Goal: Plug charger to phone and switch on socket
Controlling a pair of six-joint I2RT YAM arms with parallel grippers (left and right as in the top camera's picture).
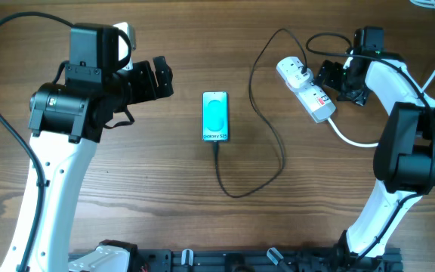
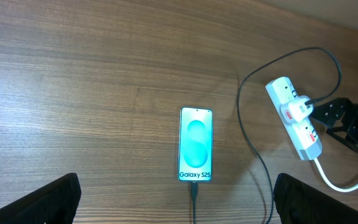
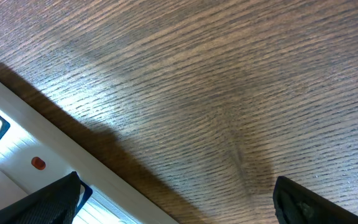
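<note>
While phone (image 1: 215, 115) lay mid-surface, charger (image 2: 194, 194) tip at its near edge, left fingers (image 1: 159, 78) hung wide apart, empty; right fingers (image 1: 328, 74) spread, empty, just beside socket (image 1: 306, 91) near far right corner.

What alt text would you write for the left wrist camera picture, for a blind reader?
A phone with a glowing turquoise screen lies on a wooden table, a thin black charger cable meeting its bottom edge. To its right lies a white socket strip.

I worked in what looked like a robotics lab: my arms (image 1: 47, 181) on a black rail (image 1: 225, 261) edging a wood-grain table (image 1: 149, 211).
</note>
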